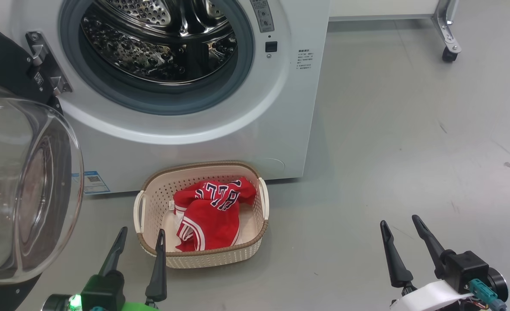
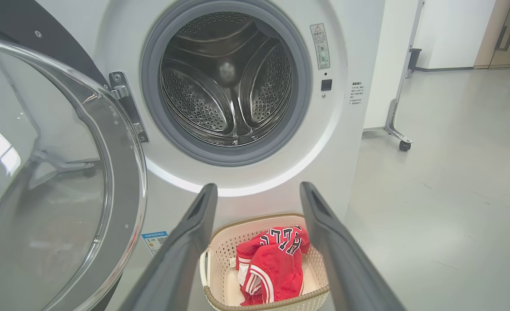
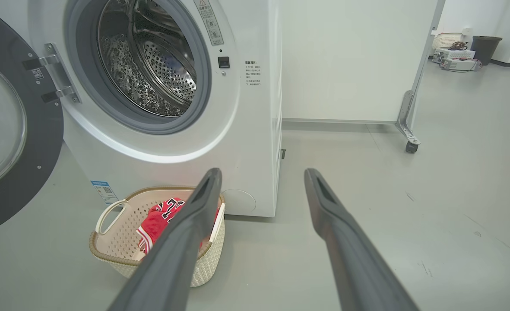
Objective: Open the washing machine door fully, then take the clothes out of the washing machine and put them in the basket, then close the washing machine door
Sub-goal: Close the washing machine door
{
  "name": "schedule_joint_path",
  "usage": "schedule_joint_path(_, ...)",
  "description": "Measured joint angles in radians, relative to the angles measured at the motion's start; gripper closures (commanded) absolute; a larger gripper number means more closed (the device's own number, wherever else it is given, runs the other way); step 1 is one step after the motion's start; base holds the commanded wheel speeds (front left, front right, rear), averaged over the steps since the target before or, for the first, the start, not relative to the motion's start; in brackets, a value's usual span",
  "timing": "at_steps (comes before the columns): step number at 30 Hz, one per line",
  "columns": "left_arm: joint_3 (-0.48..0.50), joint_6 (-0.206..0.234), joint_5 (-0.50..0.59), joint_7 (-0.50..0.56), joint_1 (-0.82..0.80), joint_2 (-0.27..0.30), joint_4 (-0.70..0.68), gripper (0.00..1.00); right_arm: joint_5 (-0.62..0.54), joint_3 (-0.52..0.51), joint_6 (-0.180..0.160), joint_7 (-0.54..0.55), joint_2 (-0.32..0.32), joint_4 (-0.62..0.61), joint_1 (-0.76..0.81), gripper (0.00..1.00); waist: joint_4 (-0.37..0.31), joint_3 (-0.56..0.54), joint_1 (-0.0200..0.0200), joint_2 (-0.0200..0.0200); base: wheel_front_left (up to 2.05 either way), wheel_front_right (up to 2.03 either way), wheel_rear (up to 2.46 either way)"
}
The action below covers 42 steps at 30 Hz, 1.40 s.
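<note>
Head view: clothes (image 1: 211, 214) lie in basket (image 1: 220, 259) beside gaping, empty left end effector (image 1: 143, 230); right end effector (image 1: 399, 220) likewise.

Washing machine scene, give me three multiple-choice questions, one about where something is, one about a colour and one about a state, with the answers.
1. Where do the red clothes lie? A on a chair; B in the basket; C on a table.
2. What colour is the basket's rim? A brown; B blue; C green.
3. How does the washing machine door stand? A shut; B swung open; C removed.
Answers: 1 B, the garments sit bunched inside the cream basket. 2 A, a brown woven-look band runs round its top. 3 B, the door hangs out on its hinge, leaving the steel drum exposed.
</note>
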Motion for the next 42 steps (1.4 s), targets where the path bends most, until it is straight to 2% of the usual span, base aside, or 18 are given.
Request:
schedule_joint_path(13,0.001,0.000,0.003,0.009,0.000,0.000,-0.004,0.00,0.000,-0.002,-0.003,0.000,-0.002,0.000,0.000,0.00,0.011,0.001,0.0000,0.0000,-0.01,0.01,0.00)
schedule_joint_path(20,-0.011,0.000,0.009,0.013,-0.002,0.000,-0.004,0.00,0.000,-0.021,-0.012,0.000,-0.009,-0.003,0.000,0.00,0.043,0.000,0.0000,0.0000,0.00,0.00,0.00)
schedule_joint_path(29,-0.013,0.000,0.009,0.016,-0.002,-0.001,-0.003,0.00,0.000,-0.028,-0.012,0.000,-0.018,-0.015,0.000,0.00,0.116,0.002,0.0000,0.0000,0.00,0.00,0.00)
schedule_joint_path(42,-0.017,0.000,0.005,0.005,-0.003,-0.003,0.002,0.00,0.000,-0.028,-0.011,0.000,-0.040,-0.029,0.001,0.00,0.257,0.004,0.0000,0.0000,0.00,0.00,0.00)
